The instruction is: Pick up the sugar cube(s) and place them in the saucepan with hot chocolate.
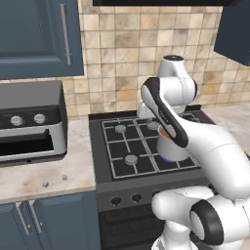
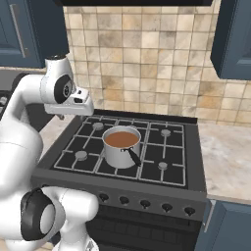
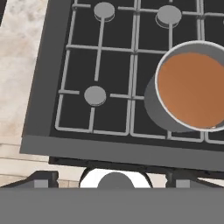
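A beige tiled wall backed a black gas stove [image 2: 147,147] set between pale stone counters [image 1: 29,178] under blue cabinets. On the stove's grates stood the steel saucepan [image 2: 121,147], filled nearly to the rim with brown hot chocolate [image 3: 192,89], its dark handle [image 2: 132,157] pointing toward the knobs. Two tiny sugar cubes [image 1: 46,184] [image 1: 64,177] lay on the left counter, near a toaster oven [image 1: 30,124], well apart from the pan. The gripper [image 2: 66,109] hung above the stove's left edge; its fingers were spread.
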